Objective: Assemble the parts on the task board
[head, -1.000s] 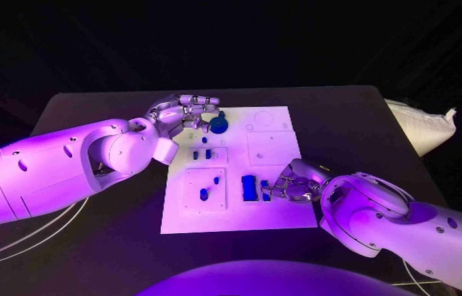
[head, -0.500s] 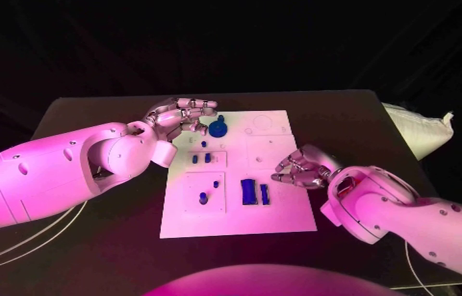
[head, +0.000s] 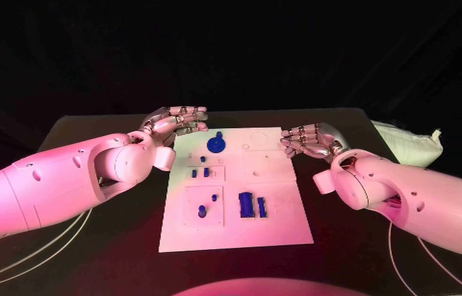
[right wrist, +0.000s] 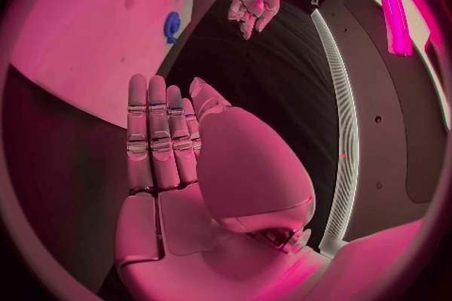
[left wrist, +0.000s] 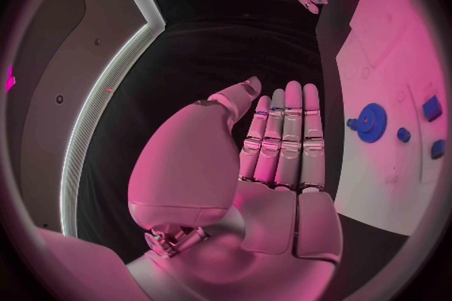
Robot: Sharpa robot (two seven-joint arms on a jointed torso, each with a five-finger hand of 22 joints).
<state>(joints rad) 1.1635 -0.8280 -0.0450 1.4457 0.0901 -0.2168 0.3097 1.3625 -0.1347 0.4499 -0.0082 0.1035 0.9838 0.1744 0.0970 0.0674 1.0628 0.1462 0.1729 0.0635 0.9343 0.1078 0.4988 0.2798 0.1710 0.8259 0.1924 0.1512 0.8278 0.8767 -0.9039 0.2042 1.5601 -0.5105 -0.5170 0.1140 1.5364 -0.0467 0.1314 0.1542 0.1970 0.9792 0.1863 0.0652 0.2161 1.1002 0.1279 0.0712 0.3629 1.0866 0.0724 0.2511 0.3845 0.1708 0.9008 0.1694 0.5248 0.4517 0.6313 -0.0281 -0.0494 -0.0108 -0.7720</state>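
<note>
The white task board [head: 279,226] lies in the middle of the black table. A blue gear [head: 215,143] stands at its far left; the gear [left wrist: 370,123] also appears in the left wrist view and the gear [right wrist: 172,26] in the right wrist view. Small blue pegs [head: 200,172] sit below it, and two blue bars [head: 252,205] stand near the board's middle. My left hand [head: 176,119] hovers off the board's far left corner, its fingers [left wrist: 285,132] straight and empty. My right hand [head: 308,137] hovers at the far right edge, fingers [right wrist: 155,139] straight, holding nothing.
A white bag [head: 406,142] lies at the table's right edge. Pale cables [head: 39,242] hang off the table's near left side. Bare black tabletop [head: 115,242] runs on both sides of the board.
The right hand has left the blue bars and moved to the board's far right edge. The left hand has drawn back from the gear, which stays on the board. The view has shifted.
</note>
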